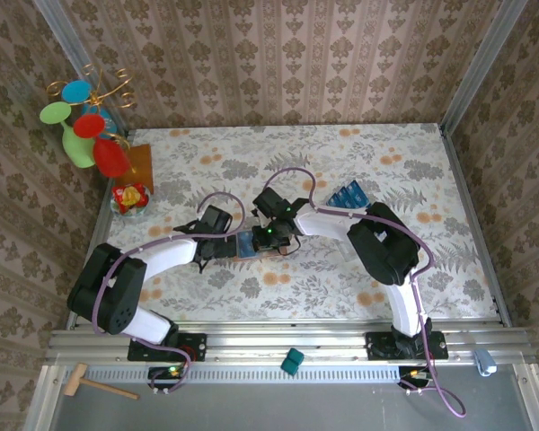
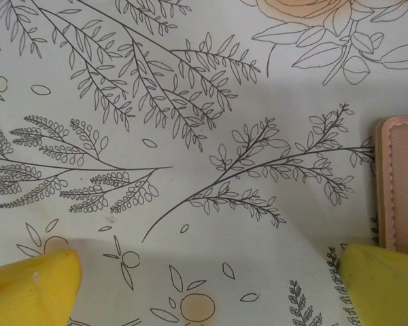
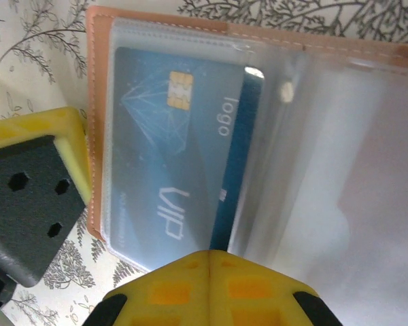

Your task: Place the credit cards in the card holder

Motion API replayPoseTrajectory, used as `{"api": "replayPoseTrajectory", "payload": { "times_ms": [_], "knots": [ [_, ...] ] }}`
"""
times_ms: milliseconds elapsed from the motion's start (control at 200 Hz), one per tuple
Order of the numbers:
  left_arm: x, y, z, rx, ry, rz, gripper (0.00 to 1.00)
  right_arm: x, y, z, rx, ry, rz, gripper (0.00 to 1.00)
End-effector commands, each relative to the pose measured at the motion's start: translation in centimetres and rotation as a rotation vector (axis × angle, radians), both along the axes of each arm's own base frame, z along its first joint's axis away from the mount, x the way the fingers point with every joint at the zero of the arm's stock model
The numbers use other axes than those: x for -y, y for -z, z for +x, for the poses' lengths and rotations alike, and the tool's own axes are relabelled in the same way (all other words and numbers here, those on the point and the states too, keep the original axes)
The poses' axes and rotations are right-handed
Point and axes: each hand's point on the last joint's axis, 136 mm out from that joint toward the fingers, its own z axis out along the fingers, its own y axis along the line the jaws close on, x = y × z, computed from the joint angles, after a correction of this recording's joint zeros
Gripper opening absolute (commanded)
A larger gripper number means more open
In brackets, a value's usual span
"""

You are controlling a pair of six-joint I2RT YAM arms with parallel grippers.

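In the middle of the tabletop [image 1: 413,162], with the blue card [image 3: 170,156] mostly inside a clear sleeve of the open card holder [image 3: 97,102], push its edge squarely with your closed, seemingly empty right gripper [image 3: 209,268] while the wide-open, empty left gripper [image 2: 204,282] braces the holder's side.

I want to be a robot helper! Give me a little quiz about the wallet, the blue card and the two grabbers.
1. True or false: the left gripper is shut.
2. Pick one: which word is printed on the blue card inside the clear sleeve of the card holder? A) VIP B) BANK C) GOLD
3. Fill in: the right gripper is ____ (open or shut).

Key:
1. False, it is wide open.
2. A.
3. Shut.
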Motion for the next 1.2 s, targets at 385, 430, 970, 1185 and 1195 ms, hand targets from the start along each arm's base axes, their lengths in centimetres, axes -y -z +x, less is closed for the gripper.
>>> {"api": "replayPoseTrajectory", "payload": {
  "times_ms": [385, 430, 970, 1185, 1195],
  "knots": [
    [0.4, 1.0, -0.7, -0.028, 0.007, -0.001, 1.00, 1.8, -1.4, 1.3, 0.056, 0.043, -0.031, 0.08],
    [0.4, 1.0, -0.7, -0.028, 0.007, -0.001, 1.00, 2.1, -1.3, 1.4, 0.055, 0.049, -0.036, 0.08],
    [0.6, 1.0, -0.7, -0.029, 0.007, -0.006, 1.00, 0.8, 0.5, 1.1, 0.011, 0.029, -0.028, 0.07],
    [0.6, 1.1, -0.7, -0.028, 0.008, -0.006, 1.00, -0.1, 0.5, 0.9, 0.003, 0.017, -0.016, 0.07],
    [0.6, 1.1, -0.7, -0.029, 0.008, -0.005, 1.00, -0.1, 0.6, 0.9, 0.002, 0.017, -0.015, 0.07]
  ]
}}
